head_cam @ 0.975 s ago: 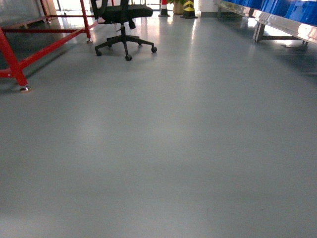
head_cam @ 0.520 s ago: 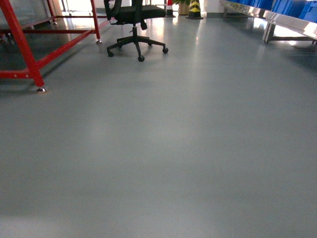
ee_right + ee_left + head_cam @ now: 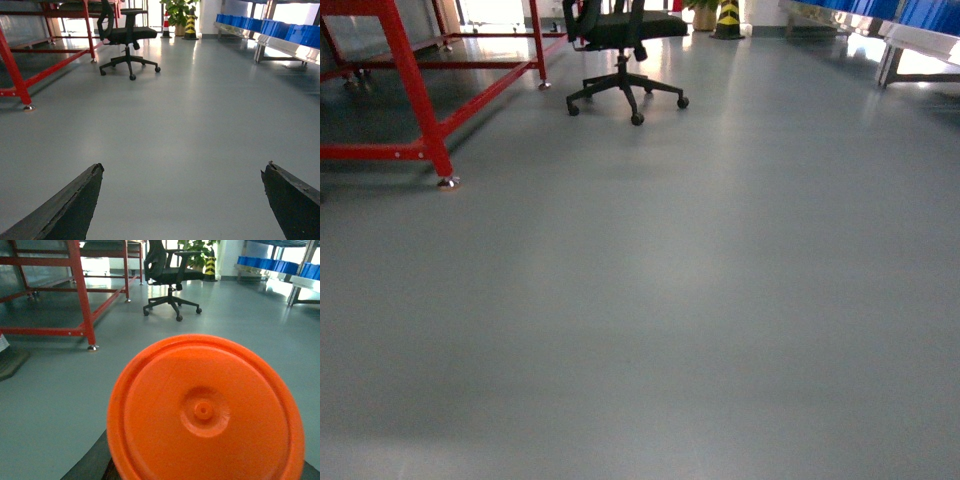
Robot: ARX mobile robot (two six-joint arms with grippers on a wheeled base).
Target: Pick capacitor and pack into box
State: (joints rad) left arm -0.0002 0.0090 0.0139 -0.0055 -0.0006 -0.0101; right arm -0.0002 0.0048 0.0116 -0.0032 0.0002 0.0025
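Grey glossy floor [image 3: 700, 300], red frame [image 3: 415, 90], black office chair [image 3: 620, 40]; right tool [image 3: 182, 200] spread, left tool holding an orange object.

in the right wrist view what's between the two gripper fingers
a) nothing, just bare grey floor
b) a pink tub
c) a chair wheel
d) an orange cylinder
a: the right gripper is open, its two dark fingertips spread wide apart with only grey floor showing between them.

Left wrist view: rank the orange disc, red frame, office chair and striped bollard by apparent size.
1. orange disc, inflated by nearness to the camera
2. red frame
3. office chair
4. striped bollard
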